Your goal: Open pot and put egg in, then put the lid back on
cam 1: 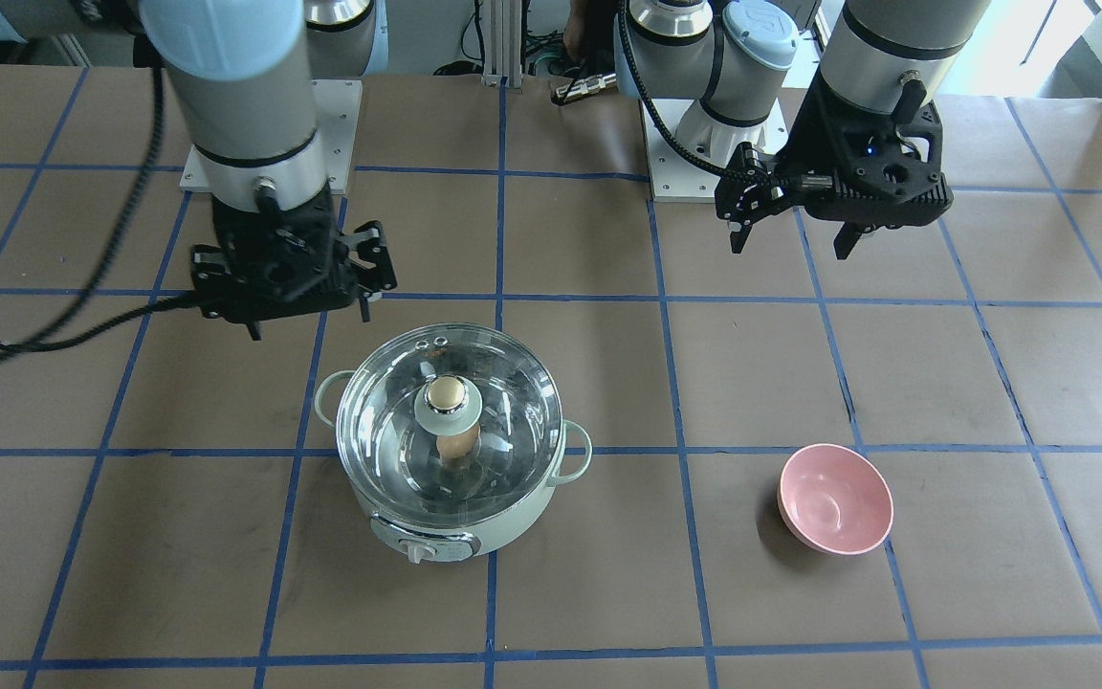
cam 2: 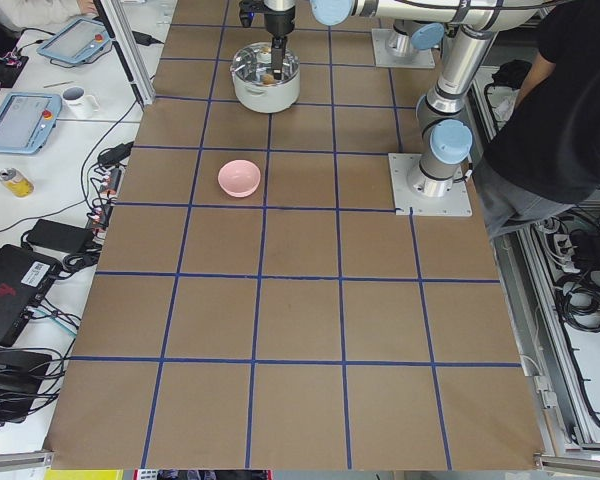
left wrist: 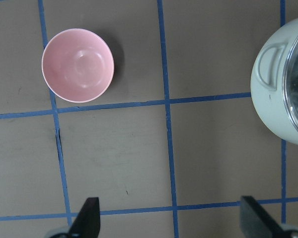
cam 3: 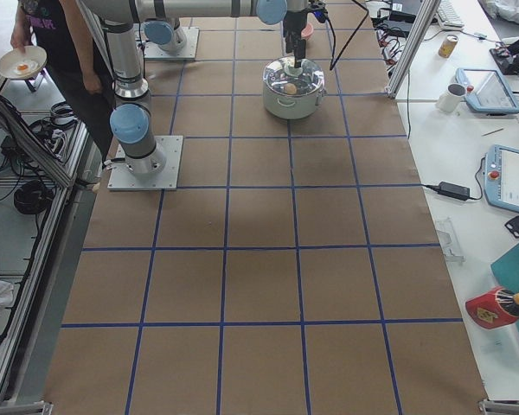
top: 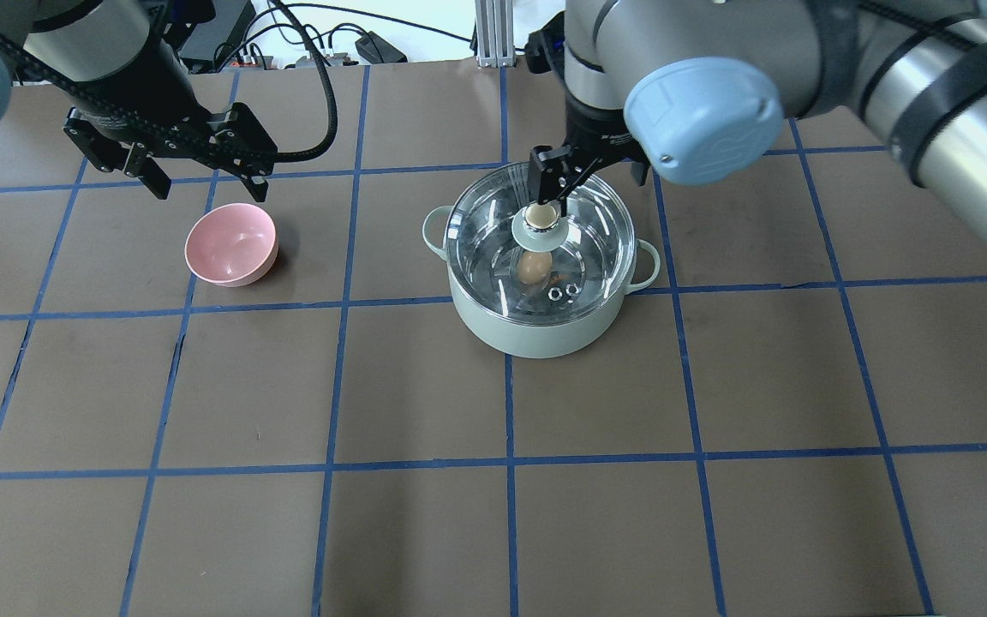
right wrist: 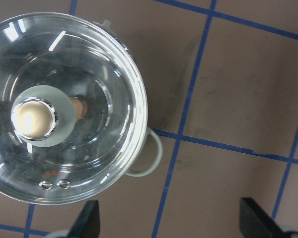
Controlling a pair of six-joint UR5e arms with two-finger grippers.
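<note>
The mint-green pot (cam 1: 513,517) stands on the table with the glass lid (cam 1: 503,402) seated on it. The tan-brown egg (cam 1: 456,446) lies inside and shows through the glass below the tan ball knob (cam 1: 448,392). The pot (top: 528,334), lid (top: 588,240) and egg (top: 531,267) also show in the overhead view. My right gripper (cam 1: 310,321) is open and empty, raised above the table just beside the pot's robot side; its wrist view shows the lid (right wrist: 104,99) below. My left gripper (top: 209,187) is open and empty, raised near the pink bowl.
A pink bowl (top: 230,243) stands empty on the table to the pot's left in the overhead view, also in the left wrist view (left wrist: 78,65). The brown table has a blue tape grid. Both arm bases sit on the table's robot side.
</note>
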